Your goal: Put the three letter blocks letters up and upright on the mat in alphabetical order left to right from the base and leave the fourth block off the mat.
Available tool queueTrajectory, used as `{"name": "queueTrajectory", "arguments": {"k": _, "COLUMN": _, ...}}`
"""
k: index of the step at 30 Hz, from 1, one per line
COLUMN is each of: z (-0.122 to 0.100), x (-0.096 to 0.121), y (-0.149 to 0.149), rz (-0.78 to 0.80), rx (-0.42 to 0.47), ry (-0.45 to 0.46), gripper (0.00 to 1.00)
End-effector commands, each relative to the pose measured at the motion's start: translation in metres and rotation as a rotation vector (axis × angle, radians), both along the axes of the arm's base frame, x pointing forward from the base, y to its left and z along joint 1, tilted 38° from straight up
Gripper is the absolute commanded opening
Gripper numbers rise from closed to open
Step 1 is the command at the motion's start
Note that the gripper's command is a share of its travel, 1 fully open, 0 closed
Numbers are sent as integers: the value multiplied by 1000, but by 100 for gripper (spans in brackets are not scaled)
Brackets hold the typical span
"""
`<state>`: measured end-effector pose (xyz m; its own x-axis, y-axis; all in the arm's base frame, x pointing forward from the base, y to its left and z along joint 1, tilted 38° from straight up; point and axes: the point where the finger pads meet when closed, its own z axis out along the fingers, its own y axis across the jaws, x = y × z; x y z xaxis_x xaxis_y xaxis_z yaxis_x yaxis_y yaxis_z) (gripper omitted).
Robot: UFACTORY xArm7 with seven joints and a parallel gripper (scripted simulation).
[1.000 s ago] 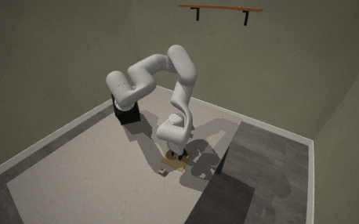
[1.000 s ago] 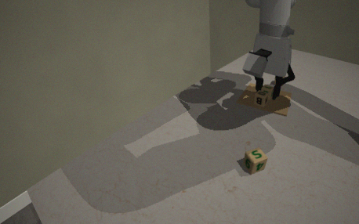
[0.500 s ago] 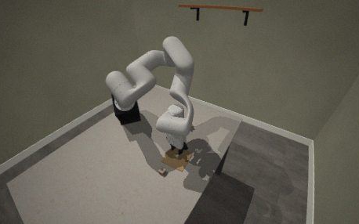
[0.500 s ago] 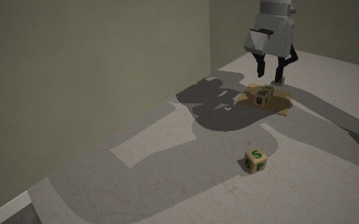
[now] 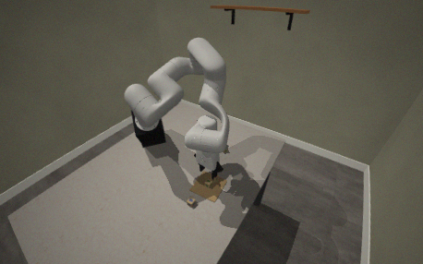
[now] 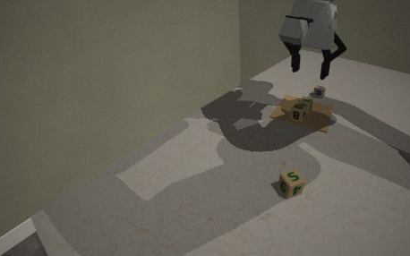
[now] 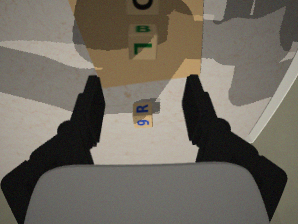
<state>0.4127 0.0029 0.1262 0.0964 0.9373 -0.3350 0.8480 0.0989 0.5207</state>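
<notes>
My gripper is open and empty, and hangs well above the tan mat. On the mat lies a block with a green L on top. Close to it is a block with a dark letter, cut off at the top edge of the wrist view. A block with a blue digit on top lies on the table just off the mat's edge, below the gap between my fingers. A block with a green S on top lies a short way off the mat.
The arm's black base stands at the back of the table. A dark floor area borders the light table top on the right. A wall shelf hangs high up.
</notes>
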Motion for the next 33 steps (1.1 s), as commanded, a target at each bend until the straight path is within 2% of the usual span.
{"name": "queueTrajectory", "arguments": {"k": 1, "z": 2, "x": 0, "y": 1, "rz": 1, "rx": 1, "ry": -2, "gripper": 100}}
{"name": "queueTrajectory", "arguments": {"k": 20, "z": 0, "x": 1, "y": 5, "rz": -6, "rx": 8, "ry": -4, "gripper": 100}}
{"name": "queueTrajectory", "arguments": {"k": 24, "z": -15, "x": 9, "y": 44, "rz": -64, "rx": 69, "ry": -24, "gripper": 100}}
{"name": "queueTrajectory", "arguments": {"k": 26, "z": -15, "x": 9, "y": 44, "rz": -64, "rx": 69, "ry": -24, "gripper": 100}}
{"name": "queueTrajectory", "arguments": {"k": 29, "z": -36, "x": 11, "y": 90, "rz": -139, "rx": 133, "ry": -47, "gripper": 100}}
{"name": "queueTrajectory", "arguments": {"k": 33, "z": -53, "x": 9, "y": 122, "rz": -196, "rx": 173, "ry": -65, "gripper": 100}}
